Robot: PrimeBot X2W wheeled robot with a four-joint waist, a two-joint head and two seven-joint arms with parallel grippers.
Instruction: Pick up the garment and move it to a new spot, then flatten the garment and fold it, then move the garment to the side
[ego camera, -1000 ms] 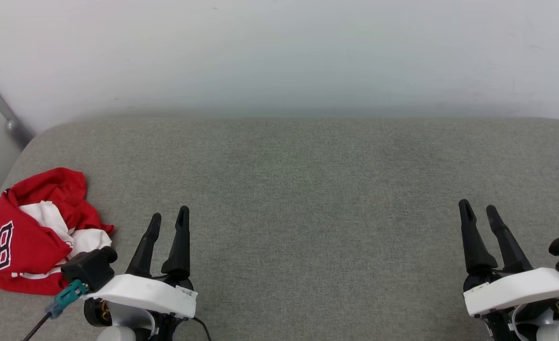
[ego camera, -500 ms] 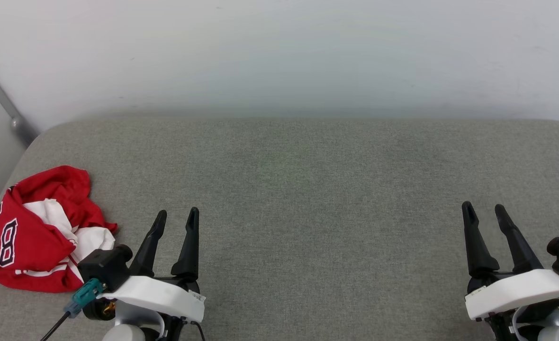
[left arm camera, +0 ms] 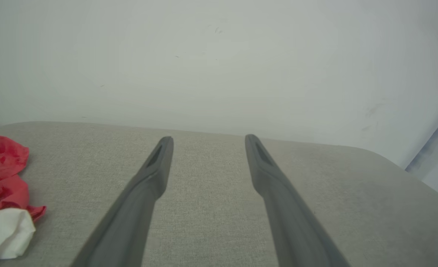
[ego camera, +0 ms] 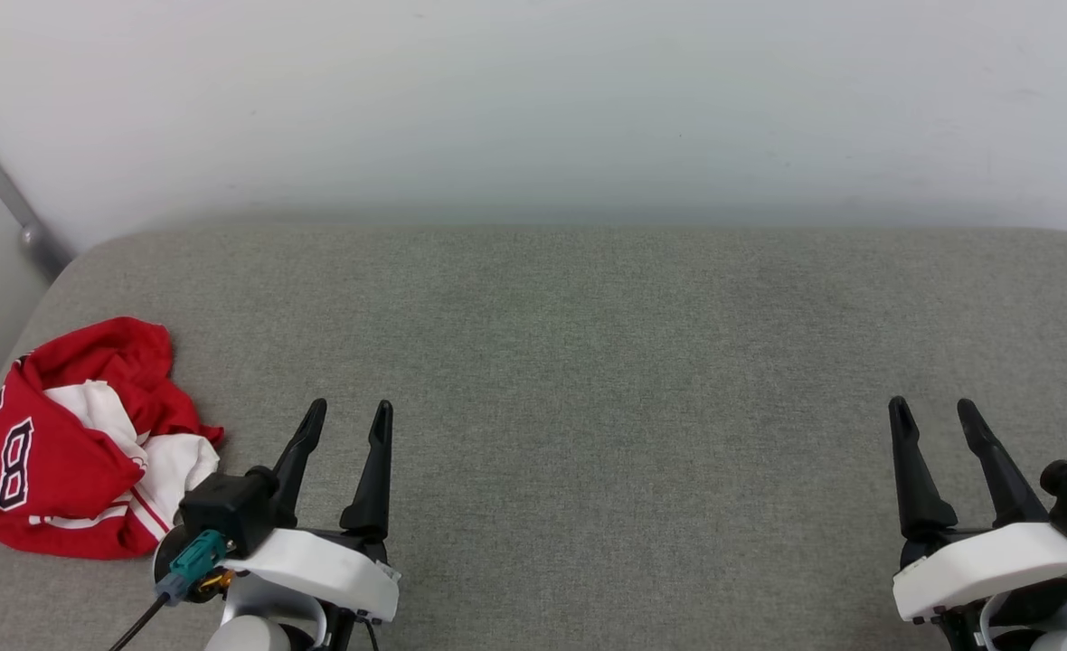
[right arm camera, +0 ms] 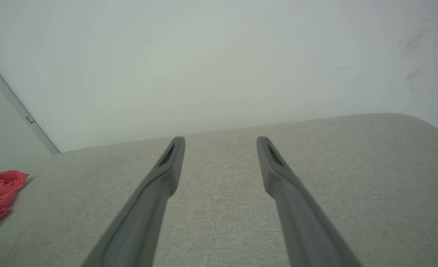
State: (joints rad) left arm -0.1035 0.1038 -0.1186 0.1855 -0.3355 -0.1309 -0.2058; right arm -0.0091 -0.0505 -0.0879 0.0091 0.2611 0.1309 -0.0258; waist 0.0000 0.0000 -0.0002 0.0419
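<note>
The garment (ego camera: 72, 452), a red jersey with white sleeves and black-and-white lettering, lies crumpled at the left edge of the grey cushion (ego camera: 588, 362). My left gripper (ego camera: 350, 412) stands open just right of it, fingers pointing away from me, nothing between them. In the left wrist view the garment (left arm camera: 3, 185) shows at the left edge, beside my left gripper (left arm camera: 208, 141). My right gripper (ego camera: 933, 410) is open at the lower right, far from the garment. The right wrist view has the garment (right arm camera: 0, 189) at its far left and the open right gripper (right arm camera: 221, 142) over bare cushion.
A pale wall (ego camera: 533, 99) rises behind the cushion. A grey metal strip (ego camera: 9, 212) runs down the wall at the far left. The cushion's rounded corners fall away at left and right.
The view has shifted slightly. Both grippers have drawn back toward the bottom edge, the left one also moving a little to the right. The garment lies as before.
</note>
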